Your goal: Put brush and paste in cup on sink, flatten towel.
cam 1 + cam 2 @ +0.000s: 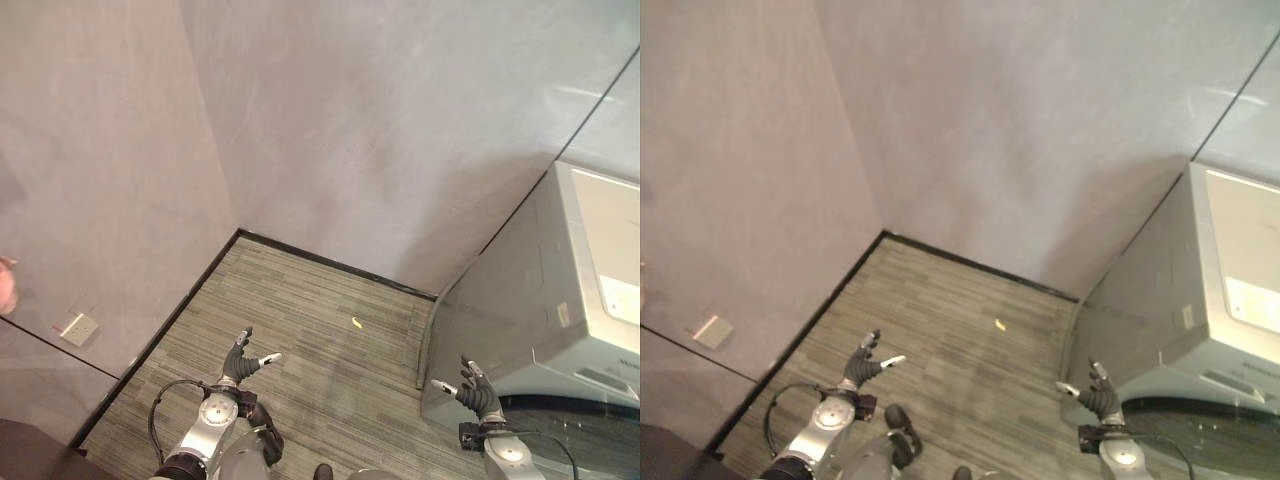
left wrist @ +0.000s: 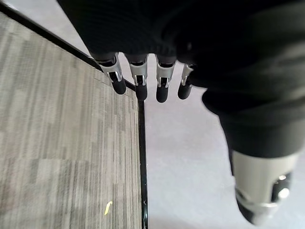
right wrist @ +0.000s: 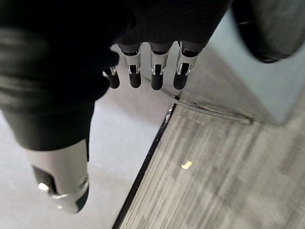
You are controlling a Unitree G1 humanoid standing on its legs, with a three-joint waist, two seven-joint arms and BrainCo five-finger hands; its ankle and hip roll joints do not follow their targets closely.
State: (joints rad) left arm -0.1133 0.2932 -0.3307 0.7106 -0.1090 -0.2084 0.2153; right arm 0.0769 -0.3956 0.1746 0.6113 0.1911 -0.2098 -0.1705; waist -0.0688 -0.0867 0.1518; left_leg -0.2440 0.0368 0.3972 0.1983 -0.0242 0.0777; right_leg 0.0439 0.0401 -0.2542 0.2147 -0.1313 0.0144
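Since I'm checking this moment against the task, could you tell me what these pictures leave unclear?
- Cabinet: cut off by the right edge in the eye views, so its top is mostly unseen.
- Yellow scrap on the carpet: too small to identify.
- Person's hand: cut off by the left edge.
- Left hand and right hand are open and empty.

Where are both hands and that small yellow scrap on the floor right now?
left hand (image 1: 240,362), left eye view, on the palm.
right hand (image 1: 478,394), left eye view, on the palm.
yellow scrap (image 1: 356,322), left eye view, on the middle of the scrap, lying on the striped floor.
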